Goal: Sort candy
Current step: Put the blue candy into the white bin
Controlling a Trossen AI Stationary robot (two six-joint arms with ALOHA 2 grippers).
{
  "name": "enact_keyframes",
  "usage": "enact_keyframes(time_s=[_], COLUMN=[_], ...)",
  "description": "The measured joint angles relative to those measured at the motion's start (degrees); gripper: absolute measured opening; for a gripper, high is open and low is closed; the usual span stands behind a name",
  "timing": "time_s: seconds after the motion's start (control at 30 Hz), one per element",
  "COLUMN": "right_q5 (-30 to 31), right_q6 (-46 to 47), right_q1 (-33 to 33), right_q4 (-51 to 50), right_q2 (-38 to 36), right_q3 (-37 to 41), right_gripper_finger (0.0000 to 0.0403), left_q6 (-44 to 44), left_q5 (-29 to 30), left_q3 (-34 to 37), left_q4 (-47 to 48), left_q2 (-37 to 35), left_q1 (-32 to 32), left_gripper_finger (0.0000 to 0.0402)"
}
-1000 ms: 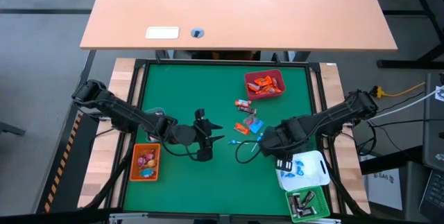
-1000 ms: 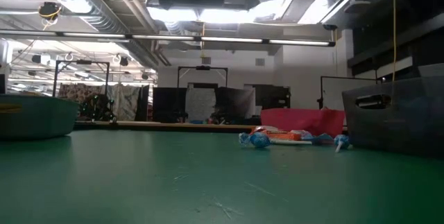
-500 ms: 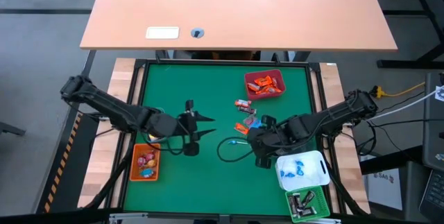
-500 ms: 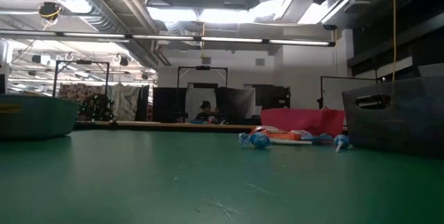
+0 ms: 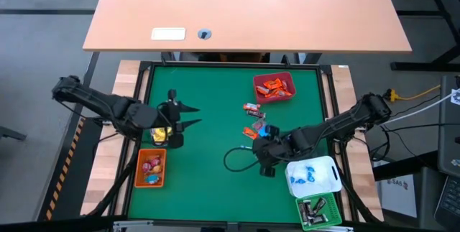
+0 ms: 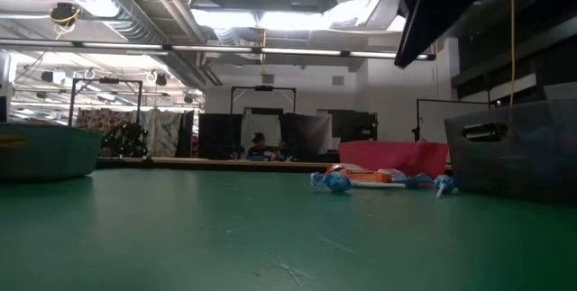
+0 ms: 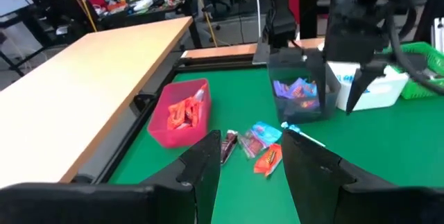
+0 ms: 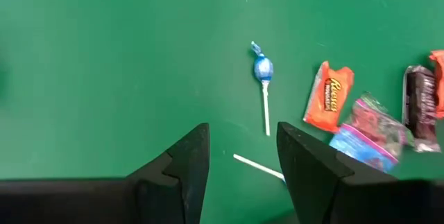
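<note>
Both jaws gape empty; blue lollipop (image 8: 263, 71) lies clear.

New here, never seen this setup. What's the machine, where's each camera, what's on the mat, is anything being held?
Two dark robot arms work over a green mat, sorting candy.

The overhead camera shows it all. The left claw hangs above the mat near a small orange plastic bin. The right claw hovers by loose wrapped sweets: a blue lollipop on a white stick, an orange peanut-butter-cup packet and a dark brown bar. A red bin holds orange packets; a white bin holds blue ones.

The table-level camera looks across the mat into the room. Each wrist camera looks past its own two fingers. Both claws are open and empty.
</note>
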State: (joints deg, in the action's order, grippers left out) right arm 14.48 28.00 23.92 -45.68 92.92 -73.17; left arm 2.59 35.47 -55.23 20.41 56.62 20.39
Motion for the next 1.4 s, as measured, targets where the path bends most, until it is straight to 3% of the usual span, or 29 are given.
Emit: enact_keyframes(time_s=[0.27,0.63,0.8,1.4], right_q5=[1.0,0.93,-0.13,-0.16], right_q6=[-0.05,-0.05,0.01,3.22], right_q1=[-1.5,-5.76,-5.57,-5.6], right_q4=[10.27,13.94,20.32,24.69], right_q2=[-0.02,-0.07,-0.07,-0.07], right_q3=[6.2,10.52,12.71,19.92], right_gripper_finger=[0.0167,0.0167,0.0167,0.0167], left_q6=[-0.12,3.92,5.98,2.9], left_q5=[3.02,3.81,5.49,11.02], left_q3=[1.54,22.56,30.7,46.3], left_q4=[4.59,-5.78,-8.02,-8.06], left_q2=[-6.26,-20.5,-27.12,-46.32], left_q1=[1.72,3.36,3.34,3.31], left_gripper_finger=[0.0141,0.0141,0.0141,0.0141])
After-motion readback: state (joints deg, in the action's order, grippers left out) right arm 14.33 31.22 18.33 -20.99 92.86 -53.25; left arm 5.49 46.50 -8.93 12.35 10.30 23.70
